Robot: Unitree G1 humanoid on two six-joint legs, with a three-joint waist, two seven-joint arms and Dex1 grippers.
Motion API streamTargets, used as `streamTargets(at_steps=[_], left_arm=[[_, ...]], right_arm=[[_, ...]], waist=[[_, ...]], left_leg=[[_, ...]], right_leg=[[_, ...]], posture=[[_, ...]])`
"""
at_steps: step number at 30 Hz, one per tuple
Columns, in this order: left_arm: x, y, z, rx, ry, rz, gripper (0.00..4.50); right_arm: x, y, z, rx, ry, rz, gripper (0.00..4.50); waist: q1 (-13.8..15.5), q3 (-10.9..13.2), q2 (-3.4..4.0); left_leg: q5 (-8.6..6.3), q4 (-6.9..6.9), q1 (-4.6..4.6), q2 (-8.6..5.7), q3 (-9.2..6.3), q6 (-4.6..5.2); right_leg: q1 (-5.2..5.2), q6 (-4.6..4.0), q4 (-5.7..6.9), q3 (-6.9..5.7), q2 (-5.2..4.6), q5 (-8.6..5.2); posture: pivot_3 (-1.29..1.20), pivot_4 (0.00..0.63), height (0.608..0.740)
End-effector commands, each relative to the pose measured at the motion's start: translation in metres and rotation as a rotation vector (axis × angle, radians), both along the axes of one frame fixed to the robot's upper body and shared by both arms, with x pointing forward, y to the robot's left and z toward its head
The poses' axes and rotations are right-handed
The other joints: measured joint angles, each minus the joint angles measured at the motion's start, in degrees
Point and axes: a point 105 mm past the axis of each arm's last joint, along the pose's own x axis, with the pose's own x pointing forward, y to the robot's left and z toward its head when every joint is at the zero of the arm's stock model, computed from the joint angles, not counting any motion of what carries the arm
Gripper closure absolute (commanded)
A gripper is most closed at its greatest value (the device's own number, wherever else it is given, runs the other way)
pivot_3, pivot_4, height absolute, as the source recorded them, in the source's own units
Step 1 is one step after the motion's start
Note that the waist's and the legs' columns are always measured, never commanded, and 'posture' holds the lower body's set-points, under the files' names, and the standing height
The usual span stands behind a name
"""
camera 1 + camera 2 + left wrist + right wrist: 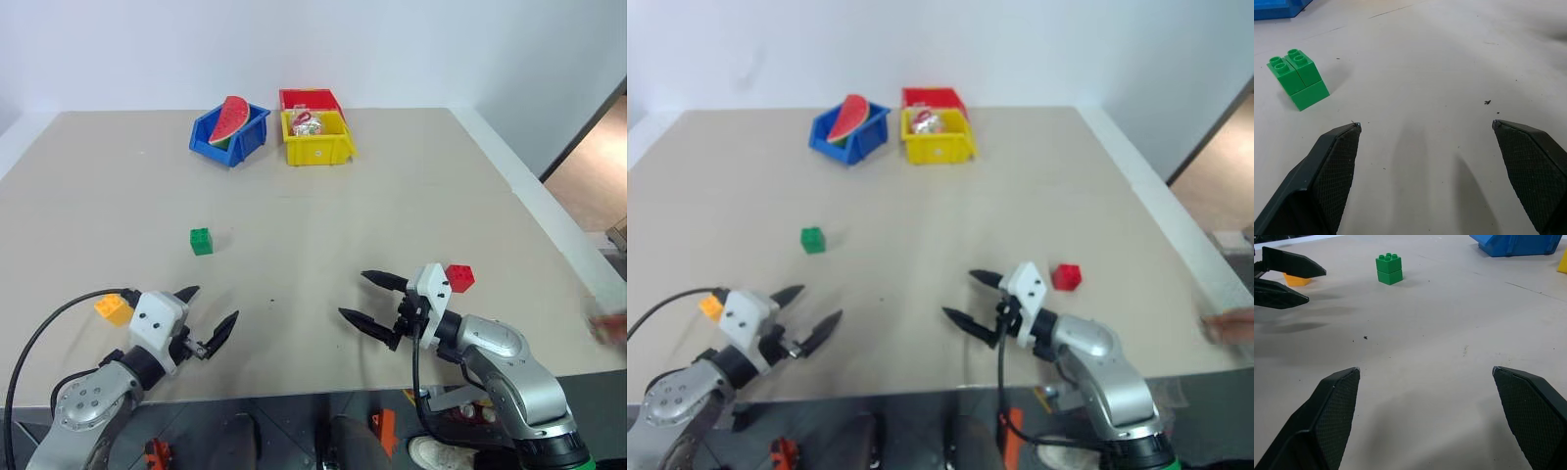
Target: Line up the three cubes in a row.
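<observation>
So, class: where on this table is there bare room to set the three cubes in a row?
Bare: the wide stretch between the green cube and red cube, ahead of both open grippers. Crowded: the far edge, at the blue bin and yellow bin.

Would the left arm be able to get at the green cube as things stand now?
Probably yes. The left end effector is open and empty, and the green cube stands alone on bare table ahead of it. Nothing lies between them; the yellow-orange cube sits off to its side.

I count three small studded plastic cubes on the table: one green (201,241), one red (459,277), one yellow-orange (114,308). Three plastic bins: blue (229,135), yellow (316,138), red (310,99).
</observation>
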Motion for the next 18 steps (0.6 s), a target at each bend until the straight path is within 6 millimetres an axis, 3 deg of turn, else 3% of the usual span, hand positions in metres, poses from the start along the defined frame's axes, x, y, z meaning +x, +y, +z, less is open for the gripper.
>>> streamTargets(at_steps=[1, 7, 18], left_arm=[[0.003, -0.003, 0.011, -0.005, -0.055, -0.021, 0.05], [0.006, -0.004, 0.026, -0.037, -0.129, -0.048, 0.05], [0.006, 0.021, 0.02, -0.066, -0.12, 0.062, 0.05]], right_arm=[[-0.001, 0.0, 0.01, 0.01, -0.034, -0.007, 0.0], [0.003, 0.0, 0.016, 0.038, -0.04, -0.049, 0.0], [0.005, -0.009, 0.017, 0.032, -0.038, -0.072, 0.0]], waist=[[0.0, 0.0, 0.0], [0.08, -0.02, -0.01], [0.08, -0.03, -0.02]], left_leg=[[0.0, 0.0, 0.0, 0.0, 0.0, 0.0], [0.01, 0.02, 0.07, 0.04, 0.14, 0.02], [0.0, 0.02, 0.1, 0.08, 0.23, 0.03]], right_leg=[[0.0, 0.0, 0.0, 0.0, 0.0, 0.0], [0.0, 0.02, 0.01, 0.14, 0.03, 0.09], [-0.01, 0.02, 0.01, 0.21, 0.07, 0.11]], posture=[[0.0, 0.15, 0.74], [0.0, 0.15, 0.74], [0.0, 0.15, 0.74]])
